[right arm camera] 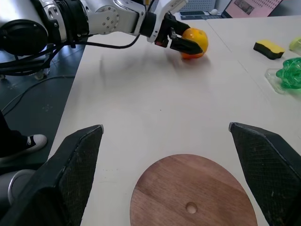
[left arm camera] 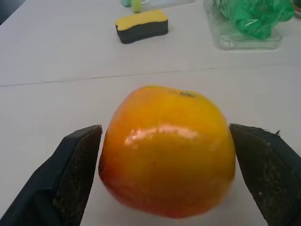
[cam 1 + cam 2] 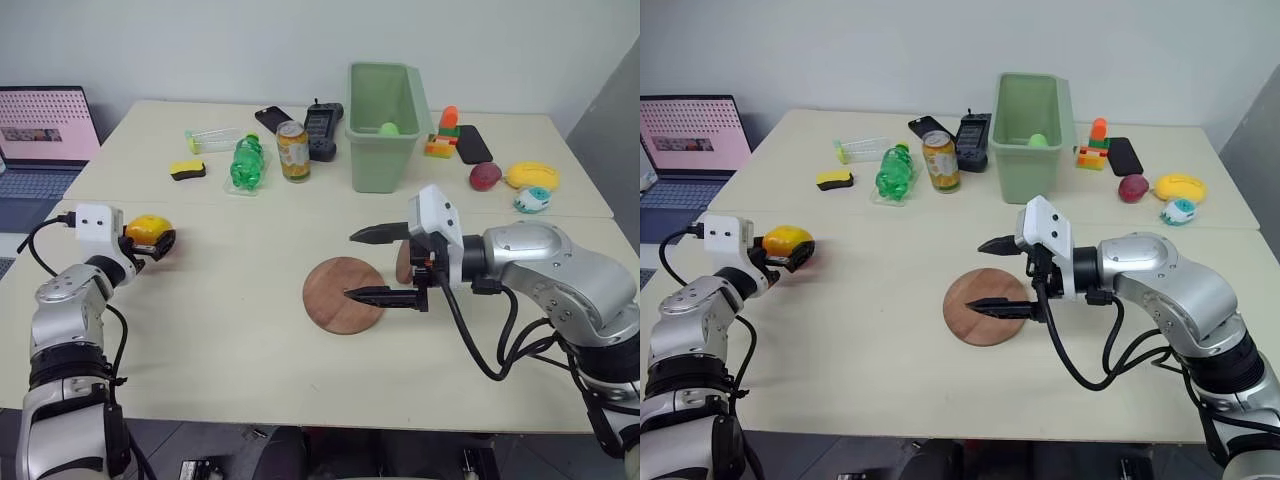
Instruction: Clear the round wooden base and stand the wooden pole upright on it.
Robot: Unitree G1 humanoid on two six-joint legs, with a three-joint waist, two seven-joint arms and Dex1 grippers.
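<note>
Now the round wooden base (image 3: 343, 294) lies bare on the desk (image 3: 220, 330); the left hand (image 3: 152, 243) grasps an orange fruit (image 3: 147, 229) far aside, apparently clearing it. The right hand (image 3: 382, 266) hovers spread above the base, empty.

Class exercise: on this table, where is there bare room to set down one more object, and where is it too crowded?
Free: the wide bare strip between the orange in the left gripper and the base, and the near table edge below it. Crowded: the far side, around the bottle, can and green bin.
</note>
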